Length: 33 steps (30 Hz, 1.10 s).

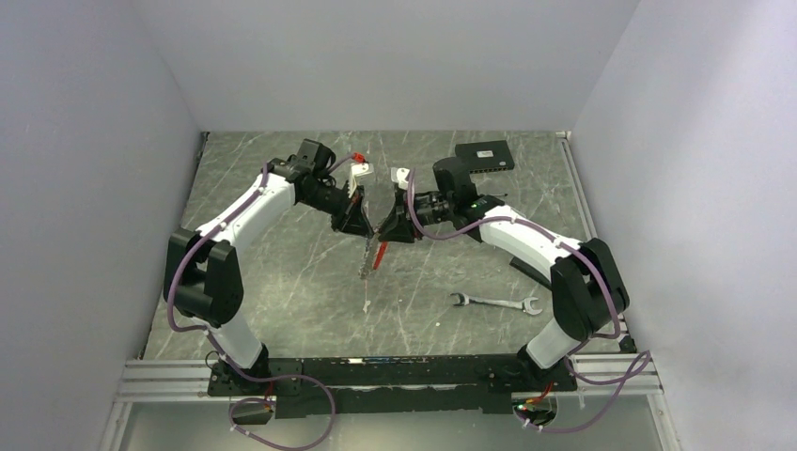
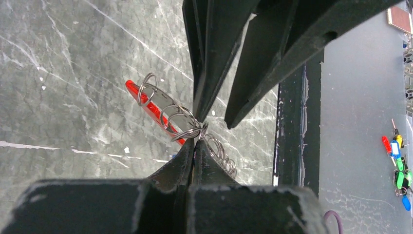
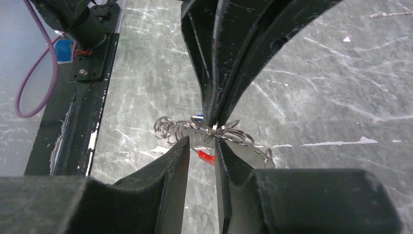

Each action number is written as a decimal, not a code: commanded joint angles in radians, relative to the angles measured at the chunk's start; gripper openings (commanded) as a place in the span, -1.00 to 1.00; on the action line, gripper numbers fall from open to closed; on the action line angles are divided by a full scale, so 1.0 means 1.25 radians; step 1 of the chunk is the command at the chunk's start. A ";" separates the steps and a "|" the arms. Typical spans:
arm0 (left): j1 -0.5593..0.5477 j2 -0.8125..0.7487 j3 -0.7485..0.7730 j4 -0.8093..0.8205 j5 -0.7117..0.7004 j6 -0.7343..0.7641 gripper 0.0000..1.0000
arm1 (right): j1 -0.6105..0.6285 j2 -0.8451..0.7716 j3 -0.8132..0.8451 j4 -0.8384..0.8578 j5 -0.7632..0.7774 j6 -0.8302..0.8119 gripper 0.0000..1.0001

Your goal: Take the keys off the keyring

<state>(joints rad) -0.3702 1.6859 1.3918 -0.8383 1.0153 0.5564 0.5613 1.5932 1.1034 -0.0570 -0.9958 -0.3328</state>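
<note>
The keyring (image 1: 367, 261) hangs above the table between my two grippers, a chain of thin silvery rings (image 2: 168, 113) with a red tag (image 2: 146, 102). My left gripper (image 2: 196, 139) is shut on a ring in the middle of the chain. Facing it, my right gripper (image 3: 201, 141) stands open, and the ring bundle (image 3: 170, 129) lies across its fingertips. A small blue key head (image 3: 197, 117) peeks out behind the rings. A flat silvery key (image 3: 253, 153) hangs beside the right finger. From above, the left gripper (image 1: 365, 225) and right gripper (image 1: 383, 228) meet tip to tip.
A silver wrench (image 1: 493, 303) lies on the marble table near the right arm. A black box (image 1: 484, 155) sits at the back right. Past the table's front rail (image 2: 292, 146), a bunch of coloured key tags (image 2: 399, 165) lies on the lower surface.
</note>
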 commanded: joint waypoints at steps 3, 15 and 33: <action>-0.008 -0.003 0.025 0.011 0.040 -0.001 -1.00 | 0.018 0.010 0.038 0.023 0.019 0.000 -0.44; -0.011 0.013 0.028 0.016 0.049 -0.015 -1.00 | 0.031 0.053 0.060 0.027 0.032 -0.020 -0.65; 0.055 0.005 -0.011 0.106 0.183 -0.082 -0.68 | -0.011 0.043 0.015 0.239 -0.026 0.180 -1.00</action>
<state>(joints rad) -0.3027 1.7340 1.3979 -0.7887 1.1378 0.4843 0.5655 1.6627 1.1316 0.0566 -0.9459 -0.2241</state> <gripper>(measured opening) 0.158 0.011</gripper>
